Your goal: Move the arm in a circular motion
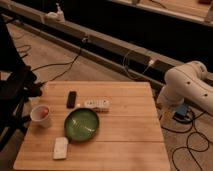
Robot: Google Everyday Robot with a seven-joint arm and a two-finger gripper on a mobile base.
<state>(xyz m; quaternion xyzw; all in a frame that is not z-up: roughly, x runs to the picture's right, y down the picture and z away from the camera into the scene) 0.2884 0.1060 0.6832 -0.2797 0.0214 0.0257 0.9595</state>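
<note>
The arm [187, 87] is large, glossy and white, with thick rounded segments. It stands folded at the right edge of the camera view, beside the right side of the wooden table [125, 130], above the floor. Its far end runs out of the picture on the right. The gripper shows in this view; it points down at the lower end of the arm.
On the table are a green plate [82, 124], a cup [41, 115], a black remote [71, 99], a white power strip [97, 104] and a white sponge-like block [60, 147]. A dark chair [17, 95] stands at the left. Cables [192, 137] lie on the floor.
</note>
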